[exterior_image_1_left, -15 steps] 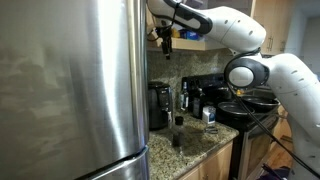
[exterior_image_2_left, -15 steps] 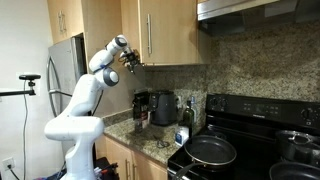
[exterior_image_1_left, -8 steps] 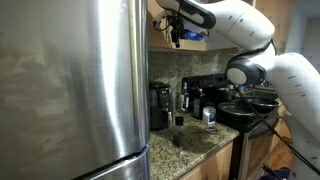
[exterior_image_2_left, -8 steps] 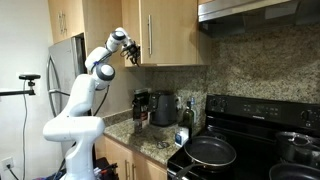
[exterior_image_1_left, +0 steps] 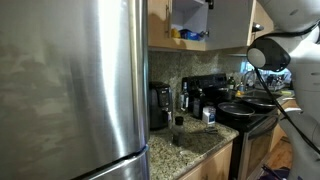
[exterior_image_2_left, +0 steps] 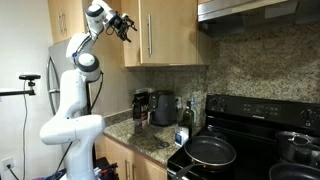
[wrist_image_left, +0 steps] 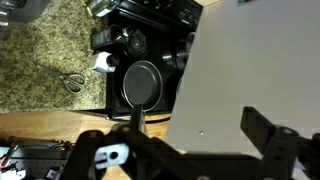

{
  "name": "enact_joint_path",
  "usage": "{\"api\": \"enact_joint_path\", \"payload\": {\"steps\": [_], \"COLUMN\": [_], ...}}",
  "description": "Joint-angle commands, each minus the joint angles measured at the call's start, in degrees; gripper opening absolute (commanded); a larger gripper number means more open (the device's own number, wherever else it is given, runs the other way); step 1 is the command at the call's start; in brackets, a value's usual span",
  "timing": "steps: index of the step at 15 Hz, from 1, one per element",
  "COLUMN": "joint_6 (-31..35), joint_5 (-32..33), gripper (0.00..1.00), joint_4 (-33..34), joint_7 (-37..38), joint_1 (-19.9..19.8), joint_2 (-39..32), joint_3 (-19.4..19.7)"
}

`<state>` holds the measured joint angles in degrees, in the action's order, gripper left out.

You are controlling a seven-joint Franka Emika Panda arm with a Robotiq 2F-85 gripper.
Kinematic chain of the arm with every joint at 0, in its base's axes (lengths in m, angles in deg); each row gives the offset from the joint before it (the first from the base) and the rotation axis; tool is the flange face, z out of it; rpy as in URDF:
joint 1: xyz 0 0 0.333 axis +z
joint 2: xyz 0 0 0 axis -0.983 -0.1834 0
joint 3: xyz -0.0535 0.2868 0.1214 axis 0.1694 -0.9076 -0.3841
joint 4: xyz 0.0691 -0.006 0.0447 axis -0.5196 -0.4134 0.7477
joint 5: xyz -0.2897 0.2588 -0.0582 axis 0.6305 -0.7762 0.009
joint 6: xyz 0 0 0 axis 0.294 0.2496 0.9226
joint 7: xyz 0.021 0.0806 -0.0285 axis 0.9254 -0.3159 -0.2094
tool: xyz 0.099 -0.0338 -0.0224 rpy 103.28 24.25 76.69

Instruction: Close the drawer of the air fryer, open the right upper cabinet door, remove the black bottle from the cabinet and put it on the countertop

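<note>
My gripper (exterior_image_2_left: 125, 22) is open, high at the free edge of the right upper cabinet door (exterior_image_2_left: 165, 30), left of its bar handle. In the wrist view the gripper (wrist_image_left: 205, 135) looks down along the door's pale inner face (wrist_image_left: 250, 60), nothing between its fingers. The cabinet (exterior_image_1_left: 190, 30) stands open, with small items on its shelf; I cannot pick out the black bottle among them. The air fryer (exterior_image_2_left: 165, 108) sits on the countertop (exterior_image_2_left: 150, 135). Its drawer is too small to judge.
A steel fridge (exterior_image_1_left: 70, 90) fills the near side. A black stove (exterior_image_2_left: 240, 150) with pans borders the countertop (exterior_image_1_left: 200, 142). A coffee maker (exterior_image_2_left: 142, 104), bottles and scissors (wrist_image_left: 72, 82) lie on the granite. A pan (wrist_image_left: 142, 82) is in the wrist view.
The arm has lifted, carrying my gripper from the cabinet's lower edge up to about the middle of the door. The door's position looks unchanged, and the jaws stayed open.
</note>
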<state>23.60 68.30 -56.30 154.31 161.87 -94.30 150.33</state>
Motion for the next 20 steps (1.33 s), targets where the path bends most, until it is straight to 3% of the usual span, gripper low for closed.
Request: {"api": "enact_joint_path", "payload": {"steps": [1, 3, 5, 6, 7, 8, 10, 12, 13, 14, 15, 17, 20], "joint_6": [-0.08, -0.12, -0.80, 4.35, 8.59, 10.85, 16.22, 17.43, 24.23, 24.40, 22.93, 22.62, 27.59], "joint_5": [4.46, 4.48, 7.16, -4.81, -8.63, -13.31, -22.90, -32.71, -37.97, -43.14, -43.73, -49.20, -53.09], "gripper": [1.00, 1.00, 1.00, 1.00, 1.00, 1.00, 1.00, 1.00, 1.00, 1.00, 1.00, 1.00, 1.00], "joint_4": [0.11, -0.17, -0.77, -1.00, -1.01, -0.81, -4.86, -4.32, -9.96, -10.46, -9.28, -10.98, -9.31], "joint_7": [0.59, 0.63, -0.44, 1.79, 0.66, 0.98, 0.67, 0.37, 0.32, 0.29, 1.21, 0.17, 0.31], "joint_1": [2.24, 2.35, -2.37, -9.27, -11.02, -15.07, -17.13, -21.62, -21.23, -17.02, -16.83, -13.71, -13.27], "joint_2": [1.89, 2.25, 0.36, -2.77, -1.20, -2.39, -3.85, -4.43, -7.35, -8.51, -7.87, -9.17, -10.59], "joint_3": [-3.02, -3.95, -8.11, -2.41, 2.39, 4.29, 14.71, 23.28, 27.87, 27.86, 23.95, 24.33, 19.07]}}
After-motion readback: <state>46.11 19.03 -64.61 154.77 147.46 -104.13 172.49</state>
